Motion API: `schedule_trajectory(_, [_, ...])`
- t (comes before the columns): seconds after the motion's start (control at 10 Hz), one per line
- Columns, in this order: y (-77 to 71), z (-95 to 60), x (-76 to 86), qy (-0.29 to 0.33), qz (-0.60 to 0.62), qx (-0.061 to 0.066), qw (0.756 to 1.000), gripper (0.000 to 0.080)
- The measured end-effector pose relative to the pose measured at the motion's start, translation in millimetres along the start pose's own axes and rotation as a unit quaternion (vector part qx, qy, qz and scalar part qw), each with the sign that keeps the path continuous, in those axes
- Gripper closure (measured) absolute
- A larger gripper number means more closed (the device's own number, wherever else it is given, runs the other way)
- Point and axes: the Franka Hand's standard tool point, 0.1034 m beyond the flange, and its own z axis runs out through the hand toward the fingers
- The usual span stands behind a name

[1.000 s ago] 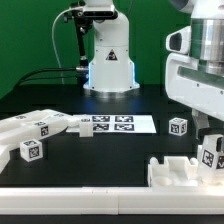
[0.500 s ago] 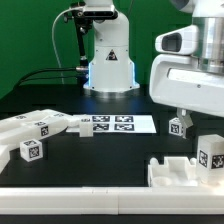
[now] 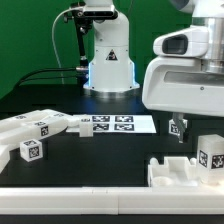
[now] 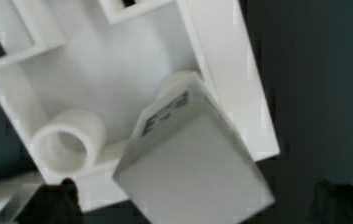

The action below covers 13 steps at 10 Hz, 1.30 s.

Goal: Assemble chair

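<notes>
At the exterior view's left, a loose group of white blocky plastic chair pieces [image 3: 35, 128], flat panels and bars carrying black-and-white square tags, lies on the dark surface [image 3: 110, 160]. As far as I can tell they are not joined to the rest. Just to their right the marker board [image 3: 108, 124] lies flat. Further right a small white tagged cube [image 3: 178, 126] sits alone, partly hidden behind the lower end of the large white robot arm [image 3: 185, 70].

At the far right, towards the front, stands the only part of the chair that looks put together. It is a low white slotted base piece [image 3: 172, 172] with a white tagged upright block [image 3: 210, 155] standing at its right end.

The wrist view looks onto this spot, and the upright block [image 4: 191, 165] is seen resting against the white panel [image 4: 137, 70]. The hand [image 4: 194, 205] is over it. Its dark fingertips [image 4: 57, 200] stand wide apart, one on each side of the block, and there is a gap at both sides, so it clamps nothing.

Judged from this, the assembly is at an early stage: one block is set into the base. The cube and the whole left group are still to be brought over and fitted. Whether the block is fully seated cannot be told.
</notes>
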Motion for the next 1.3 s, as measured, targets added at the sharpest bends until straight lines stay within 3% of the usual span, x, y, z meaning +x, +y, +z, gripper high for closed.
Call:
schedule_trajectory(0.2, [-5.6,2.8,-3.3,-0.003,-0.115,0.004,0.993,0.0151])
schedule_trajectory(0.3, [-3.8,2.5,-1.3,0.001,-0.112,0.005,0.994,0.0151])
schedule_trajectory(0.4, [-4.6,2.6,-1.6,0.001,-0.083,0.005,0.997,0.0273])
schedule_trajectory(0.5, [-4.1,2.7,-1.5,0.001,-0.083,0.005,0.997,0.0273])
schedule_trajectory(0.7, [-1.8,2.1,-0.1,0.001,-0.015,0.005,1.0,0.0514])
schedule_trajectory(1.0, [6.0,3.6,3.8,0.005,0.118,0.003,0.993,0.0514])
schedule_trajectory(1.2, [7.8,4.2,4.9,0.003,0.277,0.012,0.961,0.0514])
schedule_trajectory(1.3, [5.2,4.4,4.0,-0.004,0.384,0.021,0.923,0.0514])
